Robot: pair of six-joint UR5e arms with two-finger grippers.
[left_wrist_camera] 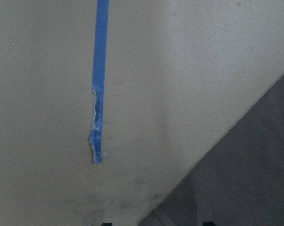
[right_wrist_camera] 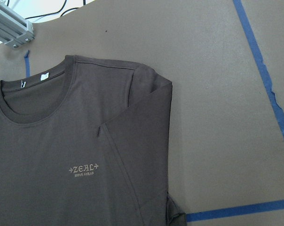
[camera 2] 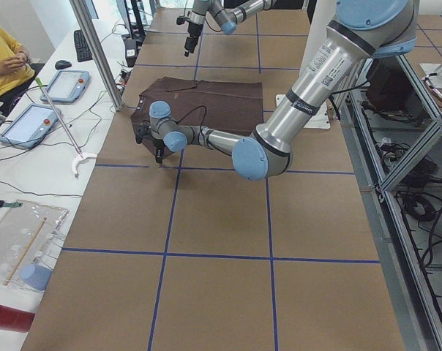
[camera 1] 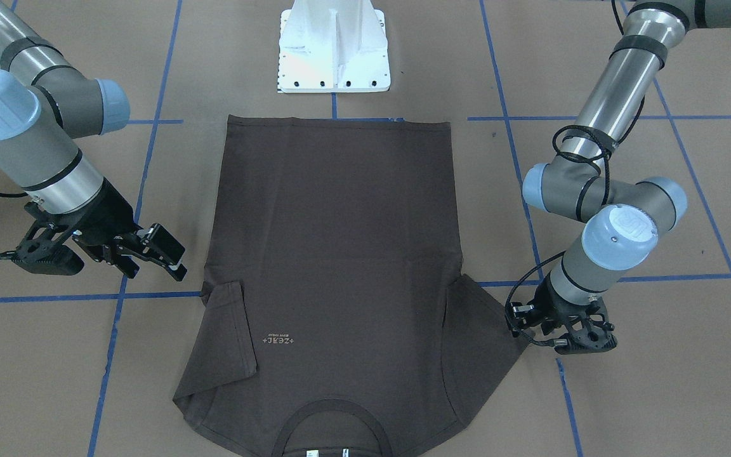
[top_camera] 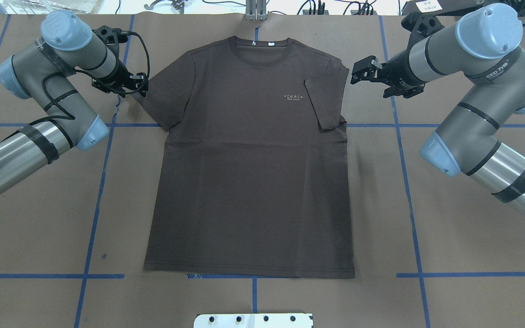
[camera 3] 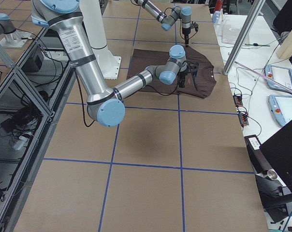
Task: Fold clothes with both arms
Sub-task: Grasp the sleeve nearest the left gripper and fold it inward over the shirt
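Observation:
The dark brown T-shirt [top_camera: 253, 182] lies flat, chest up, collar [top_camera: 260, 48] at the far side of the table. Its sleeve [top_camera: 321, 105] on my right is folded in over the chest beside the pale logo [top_camera: 293, 97]; the other sleeve [top_camera: 162, 105] is spread out. My left gripper [top_camera: 143, 84] is low at that spread sleeve's outer edge. Its wrist view shows mostly bare table and the sleeve's edge, and it is part open. My right gripper [top_camera: 359, 72] hangs open and holds nothing, just off the shirt's right shoulder [camera 1: 172, 254].
The white pedestal base [camera 1: 334, 51] stands just behind the shirt's hem. Blue tape lines [top_camera: 103, 182] grid the brown table. Past the far edge are an aluminium post [camera 2: 96, 51], tablets [camera 2: 27, 121], cables and a seated person [camera 2: 5, 58].

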